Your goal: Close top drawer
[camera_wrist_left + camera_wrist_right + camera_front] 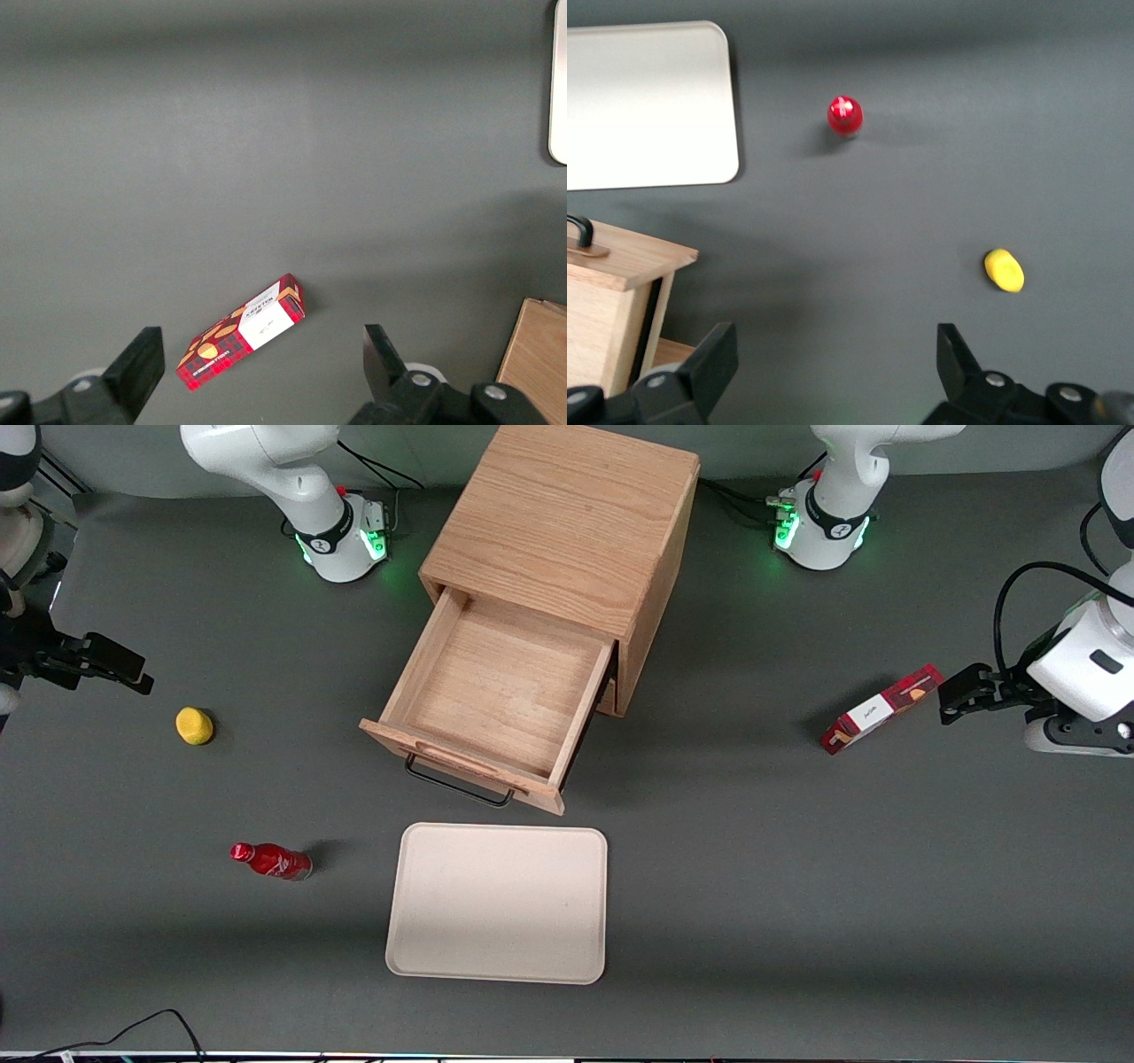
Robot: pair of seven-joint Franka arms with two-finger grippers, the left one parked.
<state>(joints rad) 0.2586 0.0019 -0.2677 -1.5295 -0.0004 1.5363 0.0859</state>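
Top drawer (pixel 496 700) is pulled way out of the oak cabinet (pixel 567 522), empty inside, its lip strip (pixel 452 760) and black wire handle (pixel 459 784) facing the front cam, just short of the beige tray (pixel 498 903). Right arm's gripper (pixel 120 666) hangs up off the table at the working arm's end, well apart from the drawer, w/ fingers (pixel 713 363) spread wide and nothing between them. In the right wrist view the yellow lemon-like lump (pixel 1005 270) sits near that gap, and the red bottle (pixel 844 115) stands upright nearer the tray (pixel 647 106), w/ the drawer's front corner (pixel 620 266) at the edge. Red bottle (pixel 271 861) is nearer the front cam than the lump (pixel 194 725). Red plaid snack box (pixel 881 708) lies toward the parked arm's end.
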